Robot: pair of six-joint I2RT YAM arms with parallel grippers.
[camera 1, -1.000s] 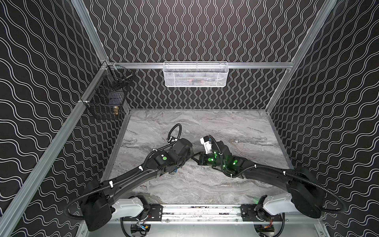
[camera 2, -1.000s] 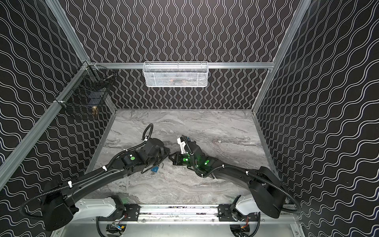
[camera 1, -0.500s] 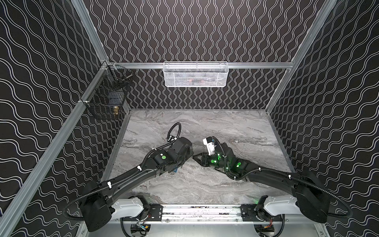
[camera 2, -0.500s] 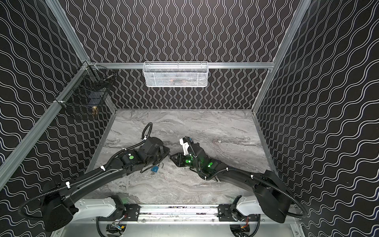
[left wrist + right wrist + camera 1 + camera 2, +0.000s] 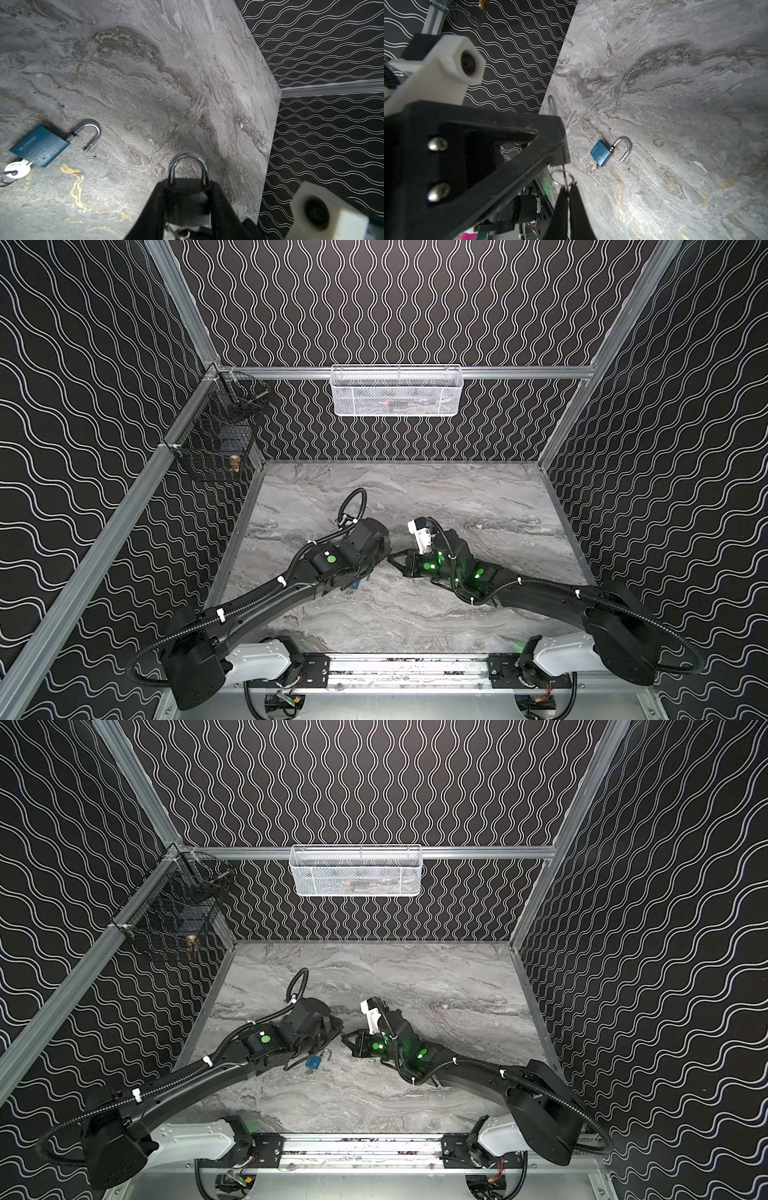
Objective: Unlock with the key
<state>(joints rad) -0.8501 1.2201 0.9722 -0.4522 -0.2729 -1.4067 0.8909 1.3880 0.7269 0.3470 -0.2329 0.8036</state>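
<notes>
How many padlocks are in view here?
2. A blue padlock lies open on the table, key in; a dark padlock, shackle shut, sits in the left gripper. The black basket may hide more.

Top views: paired, high at front, looking down over the grey marbled tabletop (image 5: 415, 614); wrist views: close, low, facing each other, both showing the blue metal padlock (image 5: 39, 145).

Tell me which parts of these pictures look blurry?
Left wrist view: dark padlock in the left gripper is blurred, blue padlock sharp. Right wrist view: key ring in the right gripper is soft. Both top views: sharp, evenly lit.
</notes>
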